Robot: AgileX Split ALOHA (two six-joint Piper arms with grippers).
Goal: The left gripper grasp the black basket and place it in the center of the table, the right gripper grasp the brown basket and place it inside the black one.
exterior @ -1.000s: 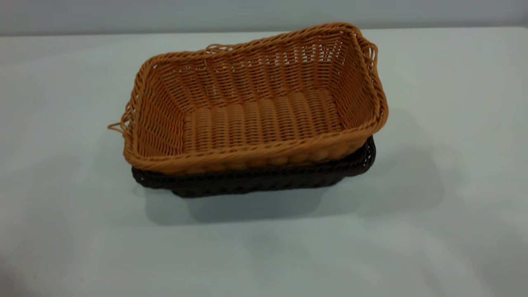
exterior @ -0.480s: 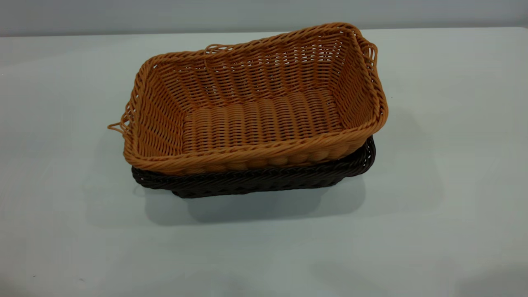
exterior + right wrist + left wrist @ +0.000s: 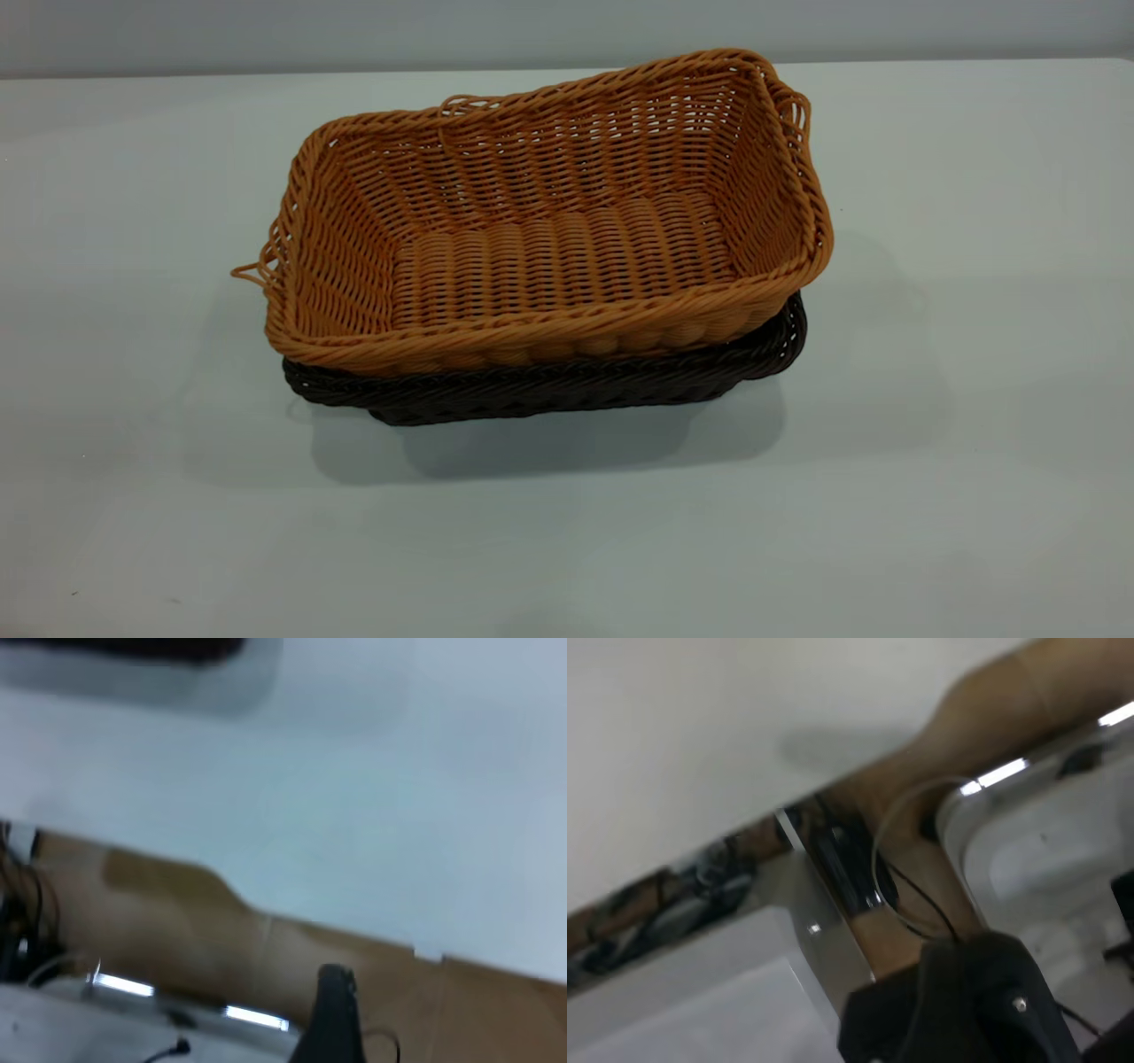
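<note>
The brown basket [image 3: 558,257] sits nested inside the black basket [image 3: 549,390], slightly askew, with its rim standing above the dark one. The pair rests near the middle of the white table [image 3: 974,487]. Only the black basket's near rim and part of its near wall show below the brown one. Neither arm appears in the exterior view. In the left wrist view, my left gripper [image 3: 983,1010] is a dark shape off the table's edge, over the floor and rig frame. The right wrist view shows my right gripper [image 3: 332,1023] as a dark sliver, also beyond the table edge.
A metal frame post [image 3: 833,939] and cables [image 3: 912,895] lie below the table edge on the left arm's side. Brown flooring [image 3: 177,912] runs along the table's edge on the right arm's side. Bare tabletop surrounds the stacked baskets.
The baskets have not moved. Soft shadows that lay on the table at the right and near the front corners have partly faded.
</note>
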